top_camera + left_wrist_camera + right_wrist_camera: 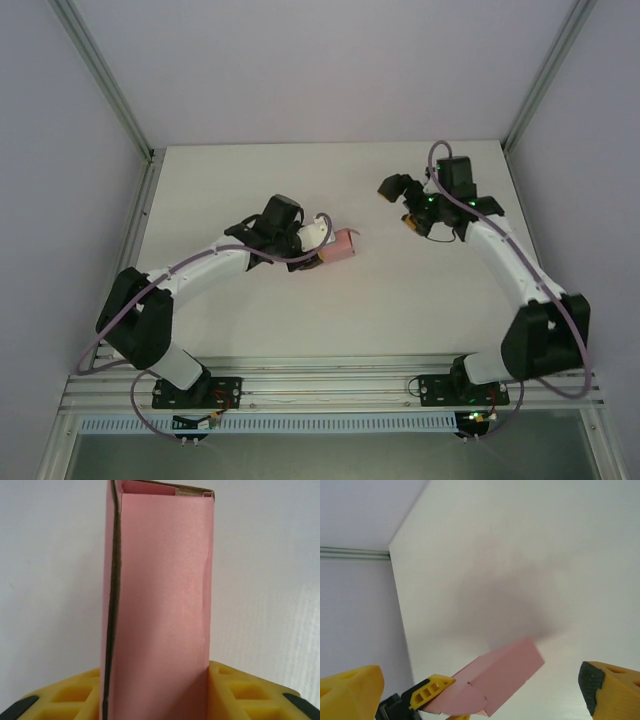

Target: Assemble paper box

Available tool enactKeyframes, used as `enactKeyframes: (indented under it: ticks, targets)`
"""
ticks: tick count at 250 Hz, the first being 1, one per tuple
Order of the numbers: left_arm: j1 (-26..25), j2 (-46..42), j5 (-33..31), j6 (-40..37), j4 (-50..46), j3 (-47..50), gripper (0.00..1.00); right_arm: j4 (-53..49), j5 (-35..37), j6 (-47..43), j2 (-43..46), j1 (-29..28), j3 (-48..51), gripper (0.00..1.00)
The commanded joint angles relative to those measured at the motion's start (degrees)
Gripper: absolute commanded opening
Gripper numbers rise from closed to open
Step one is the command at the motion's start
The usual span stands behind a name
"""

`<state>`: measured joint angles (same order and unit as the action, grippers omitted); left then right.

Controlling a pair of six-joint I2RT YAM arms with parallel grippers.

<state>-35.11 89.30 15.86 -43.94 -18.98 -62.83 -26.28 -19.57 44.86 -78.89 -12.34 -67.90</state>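
Left hand (157, 696), narrowly parted, grips the paper box (160, 590).

1. The paper box (160, 605) is showing plain, unpatterned pink, with its cut edges showing dark brown.
2. The left hand (155, 672) is showing yellow fingers (75, 697) with black trim.
3. The right hand (481, 675) is showing yellow fingers (615, 685) with black pads.
4. The table (400, 310) is showing plain white.
5. The arms (210, 265) are showing white links and black joints, and are trailing mauve cables (100, 345).
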Motion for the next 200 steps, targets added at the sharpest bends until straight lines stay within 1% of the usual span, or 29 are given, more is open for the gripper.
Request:
enactKeyframes:
  ticks: [1,10,19,37,59,70,83,94,113,122,131,141,170,193,200]
  targets:
    - [0.3,2.2,7.0,-5.5,-11.5,-3.8,0.42,0.9,2.6,-11.7,1.8,1.0,4.3,1.0]
    - [0.6,2.8,8.1,-6.9,-13.4,-4.6,0.42,2.8,1.0,-15.5,2.2,1.0,4.9,1.0]
    - [0.8,3.4,8.5,-7.9,-14.9,-5.4,0.42,4.1,-2.1,-19.9,2.4,1.1,5.3,1.0]
    - [1.0,4.9,8.2,-9.3,-17.6,-7.0,0.42,4.1,-6.8,-24.7,2.5,0.9,5.1,1.0]
    - [1.4,6.7,6.9,-9.6,-19.3,-8.9,0.42,2.3,-10.0,-30.2,2.4,-0.4,4.6,0.95]
    - [1.5,7.6,6.9,-10.2,-20.3,-9.8,0.42,1.4,-9.6,-32.6,2.4,-1.9,4.7,0.92]
    - [1.7,8.5,6.8,-10.3,-20.6,-10.4,0.42,0.5,-7.1,-36.1,2.6,-4.7,5.2,0.88]
    - [1.8,9.1,7.1,-10.5,-21.0,-11.1,0.42,0.4,-5.3,-37.8,2.6,-6.8,5.8,0.88]
    - [2.0,10.2,8.1,-10.7,-21.9,-12.1,0.42,1.0,-3.7,-39.6,1.6,-9.6,7.0,0.84]
    - [2.0,10.6,8.5,-11.0,-22.3,-12.5,0.42,1.3,-3.5,-39.7,0.8,-10.2,7.3,0.82]
    - [2.1,10.8,9.0,-11.1,-22.5,-12.8,0.42,1.4,-2.9,-39.7,-0.2,-10.7,7.5,0.77]
    - [2.1,11.0,9.3,-11.2,-22.5,-12.8,0.43,1.3,-2.5,-39.7,-1.2,-11.2,7.5,0.74]
    - [2.2,11.2,9.6,-11.4,-22.6,-13.0,0.43,2.4,-2.7,-41.2,-2.4,-13.2,8.7,0.61]
    - [2.2,11.6,9.8,-11.5,-22.7,-13.2,0.43,3.8,-2.4,-42.0,-2.1,-14.5,10.2,0.54]
    - [2.3,11.7,9.9,-11.6,-22.8,-13.4,0.43,4.3,-2.7,-42.4,-1.8,-14.7,10.8,0.55]
